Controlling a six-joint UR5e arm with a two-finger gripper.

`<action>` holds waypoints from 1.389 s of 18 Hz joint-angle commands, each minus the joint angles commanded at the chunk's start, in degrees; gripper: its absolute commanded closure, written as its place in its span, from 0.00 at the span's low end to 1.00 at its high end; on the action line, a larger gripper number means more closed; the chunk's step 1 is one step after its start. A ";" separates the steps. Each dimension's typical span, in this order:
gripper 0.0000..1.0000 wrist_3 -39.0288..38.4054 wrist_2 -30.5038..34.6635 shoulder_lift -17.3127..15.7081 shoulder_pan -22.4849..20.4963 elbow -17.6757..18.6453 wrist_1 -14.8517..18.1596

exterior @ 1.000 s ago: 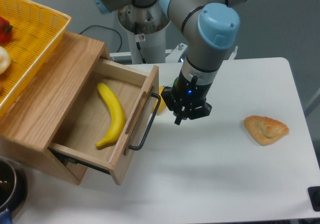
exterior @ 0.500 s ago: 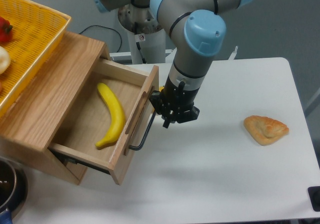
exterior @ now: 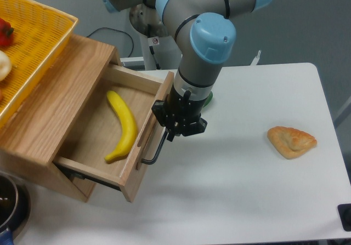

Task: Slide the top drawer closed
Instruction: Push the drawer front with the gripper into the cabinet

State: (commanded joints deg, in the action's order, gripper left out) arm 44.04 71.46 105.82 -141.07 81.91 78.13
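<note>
While top drawer (exterior: 112,132) open, fingers (exterior: 170,137) against its handle (exterior: 159,146).

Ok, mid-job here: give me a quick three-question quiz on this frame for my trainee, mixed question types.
1. True or false: the top drawer is fully shut.
2. Multiple choice: what lies inside the drawer? A) a pastry B) a banana C) a red pepper
3. Short answer: which part of the drawer is the hand right next to?

Key:
1. False. It stands pulled out, its inside in plain view.
2. B. The banana lies on the drawer floor; the pastry sits on the white table off to the side.
3. The black bar handle on the front panel.
</note>
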 joint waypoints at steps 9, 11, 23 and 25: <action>0.88 -1.58 0.09 -0.18 1.85 0.18 0.44; 0.88 -2.02 0.09 -0.18 2.20 0.26 0.44; 0.88 -5.01 0.44 -1.67 6.07 1.32 1.41; 0.88 -5.36 0.53 -1.67 6.51 1.49 1.41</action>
State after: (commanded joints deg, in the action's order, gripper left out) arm 38.67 71.98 104.15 -134.56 83.41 79.54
